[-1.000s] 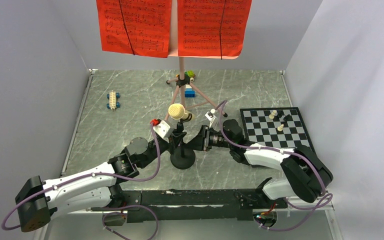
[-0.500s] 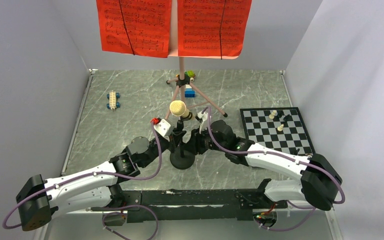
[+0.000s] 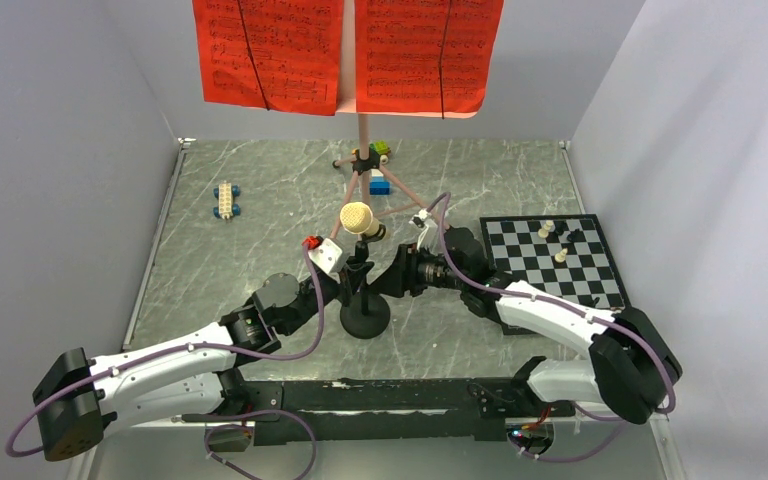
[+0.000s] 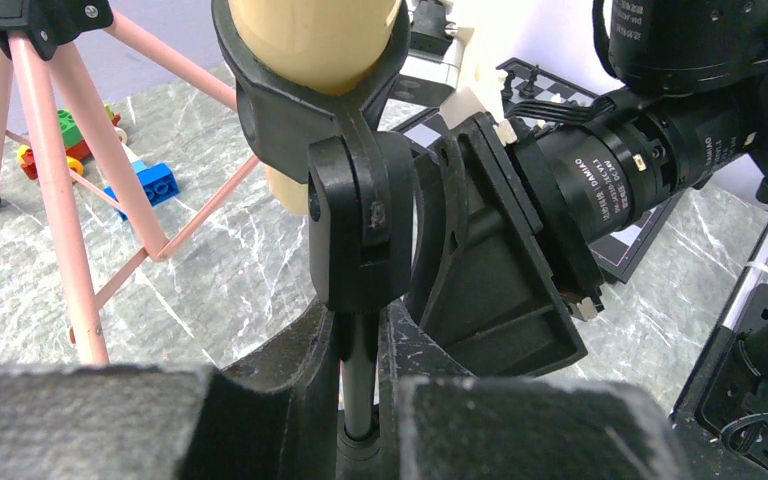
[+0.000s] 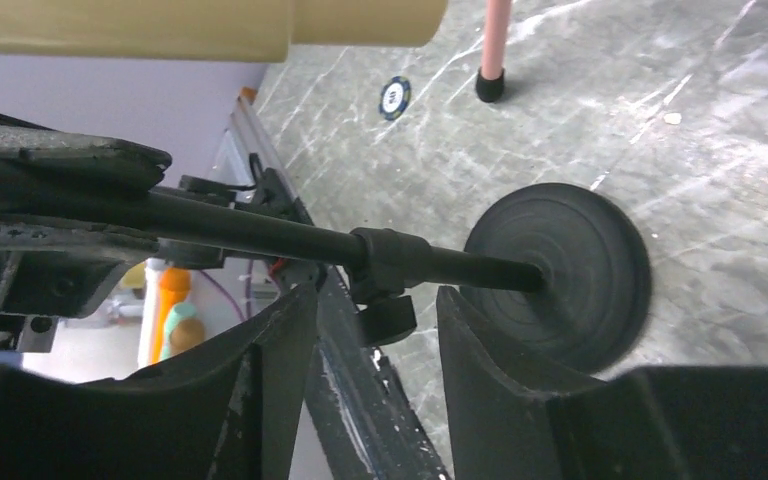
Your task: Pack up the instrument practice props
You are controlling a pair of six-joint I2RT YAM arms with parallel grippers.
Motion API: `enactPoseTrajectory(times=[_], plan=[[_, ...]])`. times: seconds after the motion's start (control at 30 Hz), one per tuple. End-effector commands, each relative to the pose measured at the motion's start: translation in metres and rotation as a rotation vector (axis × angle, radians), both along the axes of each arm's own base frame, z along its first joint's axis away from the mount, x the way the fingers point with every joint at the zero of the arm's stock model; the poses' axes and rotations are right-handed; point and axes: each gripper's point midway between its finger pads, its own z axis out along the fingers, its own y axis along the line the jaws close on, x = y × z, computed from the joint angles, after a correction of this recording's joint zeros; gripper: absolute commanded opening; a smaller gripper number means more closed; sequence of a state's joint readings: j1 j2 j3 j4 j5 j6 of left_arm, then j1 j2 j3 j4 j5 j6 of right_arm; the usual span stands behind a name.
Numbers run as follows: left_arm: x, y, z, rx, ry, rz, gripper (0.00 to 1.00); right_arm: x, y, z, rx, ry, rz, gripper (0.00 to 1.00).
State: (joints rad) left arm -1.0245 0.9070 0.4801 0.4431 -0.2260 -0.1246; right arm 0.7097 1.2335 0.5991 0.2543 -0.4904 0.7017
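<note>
Mic stand point(image 3: 365, 318) held from the left
Left gripper point(image 4: 358, 400) clenches its pole point(image 5: 260, 232); right gripper point(image 5: 370, 330) stands released astride it, microphone point(image 3: 356, 217) above

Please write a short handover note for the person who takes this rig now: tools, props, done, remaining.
Left tool: shut on the pole of the small black round-base microphone stand.
Right tool: open beside that pole, not gripping.
Beige foam-headed microphone: in the stand's clip.
Red sheet-music pages: on the pink tripod music stand, at the back.
Done: nothing packed.
To do: all four props.
</note>
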Motion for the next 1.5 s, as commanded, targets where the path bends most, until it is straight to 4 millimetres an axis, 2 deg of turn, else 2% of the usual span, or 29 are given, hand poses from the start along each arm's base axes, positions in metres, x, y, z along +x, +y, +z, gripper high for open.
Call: enactPoseTrajectory(times=[0.0,0.07,0.3,0.37,0.47,0.57,0.7,0.9,1.0,1.23,1.47], plan=[[-0.016,-0.002,-0.049,0.123,0.112,-0.059,0.00,-0.005,0.009,0.016,0.110,0.030,0.061,0.47],[-0.016,-0.002,-0.047,0.121,0.107,-0.059,0.00,-0.005,0.010,0.012,0.115,0.049,0.064,0.40],[-0.017,0.000,-0.044,0.115,0.098,-0.054,0.00,-0.006,0.011,0.002,0.117,0.099,0.079,0.43],[-0.017,0.000,-0.045,0.118,0.100,-0.055,0.00,-0.008,0.011,0.002,0.133,0.104,0.083,0.40],[-0.017,0.000,-0.047,0.119,0.103,-0.054,0.00,-0.010,0.012,0.004,0.157,0.114,0.097,0.24],[-0.017,-0.001,-0.047,0.117,0.107,-0.055,0.00,-0.013,0.014,0.006,0.172,0.112,0.126,0.00],[-0.016,-0.002,-0.052,0.134,0.135,-0.044,0.00,-0.005,0.012,0.006,0.085,0.021,0.103,0.00],[-0.015,-0.006,-0.065,0.161,0.176,-0.043,0.00,0.018,-0.004,-0.012,-0.354,-0.383,-0.034,0.00],[-0.015,-0.007,-0.069,0.164,0.188,-0.043,0.00,0.025,-0.013,-0.015,-0.483,-0.512,-0.091,0.00],[-0.017,-0.005,-0.075,0.169,0.198,-0.041,0.00,0.025,-0.021,0.000,-0.595,-0.738,-0.177,0.00],[-0.019,-0.003,-0.080,0.164,0.210,-0.036,0.00,0.022,-0.028,0.014,-0.794,-0.988,-0.275,0.00]])
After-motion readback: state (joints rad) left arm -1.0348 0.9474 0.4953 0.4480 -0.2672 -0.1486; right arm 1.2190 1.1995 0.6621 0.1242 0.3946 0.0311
